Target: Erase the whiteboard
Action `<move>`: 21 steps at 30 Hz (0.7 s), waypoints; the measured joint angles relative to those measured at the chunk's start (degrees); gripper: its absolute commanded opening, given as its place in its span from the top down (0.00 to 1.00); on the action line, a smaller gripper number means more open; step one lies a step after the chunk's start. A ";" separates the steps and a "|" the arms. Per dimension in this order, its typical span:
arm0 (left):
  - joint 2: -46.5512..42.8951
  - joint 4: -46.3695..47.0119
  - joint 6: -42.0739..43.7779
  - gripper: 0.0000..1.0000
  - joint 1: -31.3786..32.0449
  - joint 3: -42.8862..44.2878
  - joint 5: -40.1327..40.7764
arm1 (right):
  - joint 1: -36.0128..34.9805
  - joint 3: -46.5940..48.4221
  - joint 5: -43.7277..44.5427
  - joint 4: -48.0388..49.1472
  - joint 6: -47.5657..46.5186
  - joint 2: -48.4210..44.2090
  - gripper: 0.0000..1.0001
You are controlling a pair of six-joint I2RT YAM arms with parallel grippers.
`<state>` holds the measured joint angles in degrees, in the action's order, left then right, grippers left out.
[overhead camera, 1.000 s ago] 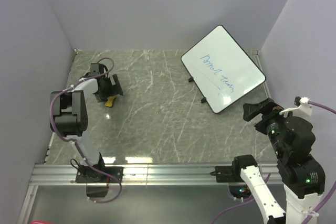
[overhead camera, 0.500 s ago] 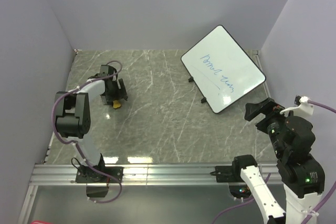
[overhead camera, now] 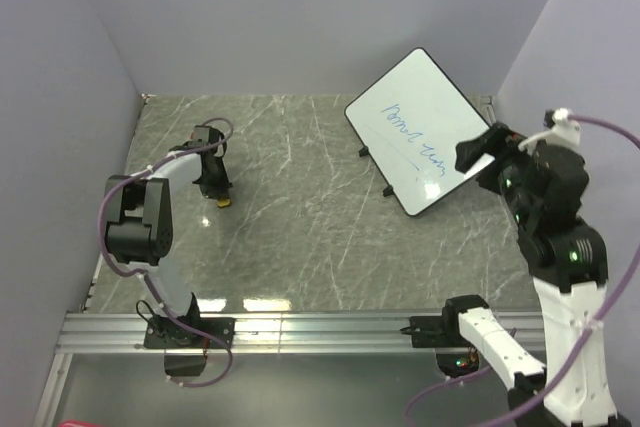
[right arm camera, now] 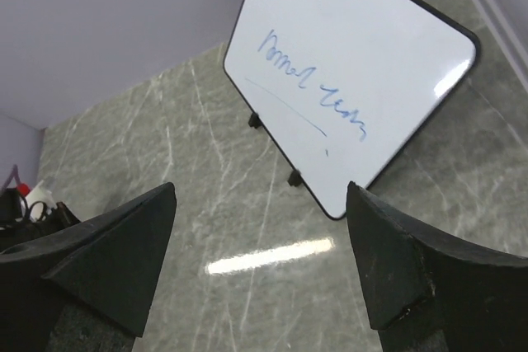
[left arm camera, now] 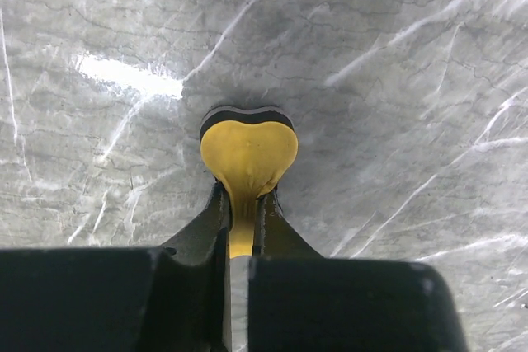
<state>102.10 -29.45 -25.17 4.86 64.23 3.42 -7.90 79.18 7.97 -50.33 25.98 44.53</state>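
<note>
The whiteboard (overhead camera: 425,132) leans on small black feet at the back right of the marble table, with blue scribbles across its face; the right wrist view also shows the whiteboard (right arm camera: 346,63). A small yellow eraser (left arm camera: 247,152) with a dark pad lies on the table at the left. My left gripper (left arm camera: 245,197) is shut on the eraser's narrow handle, and from above the left gripper (overhead camera: 214,185) stands just behind the eraser (overhead camera: 222,201). My right gripper (overhead camera: 478,152) hangs open over the whiteboard's near right corner, and nothing sits between the jaws of the right gripper (right arm camera: 260,195).
Lilac walls close in the table at the left, back and right. An aluminium rail (overhead camera: 300,327) runs along the near edge by the arm bases. The left arm's cables (right arm camera: 25,204) show at the far left of the right wrist view.
My left gripper closed on the eraser's handle. The right arm rose and swung back toward the whiteboard's near right corner.
</note>
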 measured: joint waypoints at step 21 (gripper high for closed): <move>-15.08 -6.45 -5.07 1.00 14.97 -2.95 -5.55 | 18.58 14.91 -11.04 12.11 7.30 43.80 0.22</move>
<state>87.02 -35.90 -30.24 19.84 61.28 -2.13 10.68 94.08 -3.07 -38.22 33.28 88.33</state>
